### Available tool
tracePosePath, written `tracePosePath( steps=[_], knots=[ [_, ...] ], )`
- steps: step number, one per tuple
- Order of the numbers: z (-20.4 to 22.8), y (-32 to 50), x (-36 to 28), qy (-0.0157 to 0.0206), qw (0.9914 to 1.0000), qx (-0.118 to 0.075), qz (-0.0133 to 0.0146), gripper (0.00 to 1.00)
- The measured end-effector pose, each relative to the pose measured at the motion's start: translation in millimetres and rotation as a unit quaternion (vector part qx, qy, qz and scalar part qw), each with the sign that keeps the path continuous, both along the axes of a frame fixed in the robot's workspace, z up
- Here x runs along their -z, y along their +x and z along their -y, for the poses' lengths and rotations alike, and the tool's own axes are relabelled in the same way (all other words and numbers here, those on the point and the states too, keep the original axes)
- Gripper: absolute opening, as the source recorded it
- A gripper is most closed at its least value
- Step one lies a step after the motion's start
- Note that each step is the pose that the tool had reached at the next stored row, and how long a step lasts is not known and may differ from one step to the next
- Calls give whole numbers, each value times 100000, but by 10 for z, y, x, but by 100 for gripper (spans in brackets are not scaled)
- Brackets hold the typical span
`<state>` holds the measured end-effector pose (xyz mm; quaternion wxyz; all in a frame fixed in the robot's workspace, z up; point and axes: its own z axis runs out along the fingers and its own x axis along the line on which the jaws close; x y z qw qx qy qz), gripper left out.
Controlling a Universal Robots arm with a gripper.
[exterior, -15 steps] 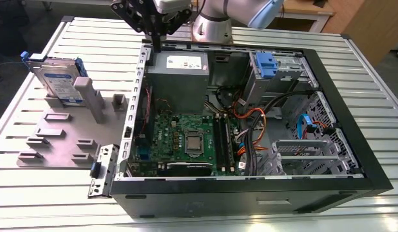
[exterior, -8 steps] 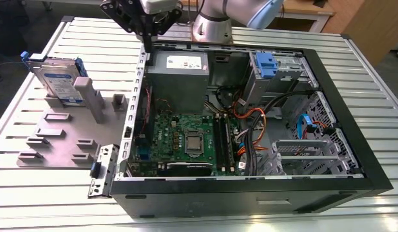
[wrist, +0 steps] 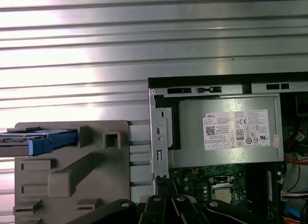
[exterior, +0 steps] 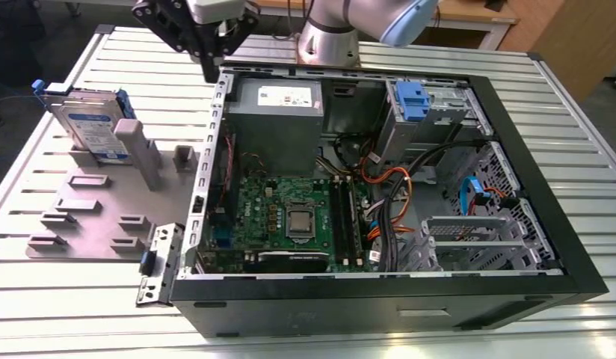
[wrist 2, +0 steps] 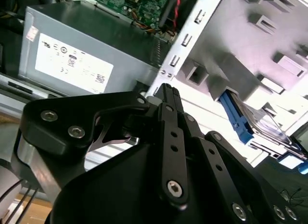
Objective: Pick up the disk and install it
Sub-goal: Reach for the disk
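1. Disk (exterior: 89, 123), a flat rectangular silver hard drive with a blue-and-white label in a blue plastic frame, is seen standing on edge in a slot at the far end of a grey moulded fixture plate (exterior: 89, 217).
2. In the first wrist view the disk (wrist: 19, 139) is shown edge-on, held by nothing but the plate.
3. The plate is laid on a slatted metal table (exterior: 48, 299), on the exterior view's left of an open black computer case (exterior: 388, 303).
4. The black two-fingered gripper (exterior: 209, 75) is positioned over the case's far corner, at the wall facing the plate, apart from the disk.
5. In the second wrist view the gripper (wrist 2: 166, 89) is shown with its jaws closed together and nothing between them. Whether the tips touch the case rim cannot be told.
6. A grey power supply box (exterior: 276, 112) is mounted inside the case just beside the gripper, with a green motherboard (exterior: 288, 213) next to it.
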<state>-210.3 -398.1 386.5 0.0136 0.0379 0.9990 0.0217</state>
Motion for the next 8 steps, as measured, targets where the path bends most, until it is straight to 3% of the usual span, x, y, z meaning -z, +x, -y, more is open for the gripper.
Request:
tracePosePath(
  steps=[8],
  knots=[
    [-16,-306,42,-2,100000,3,1,11]
  ],
)
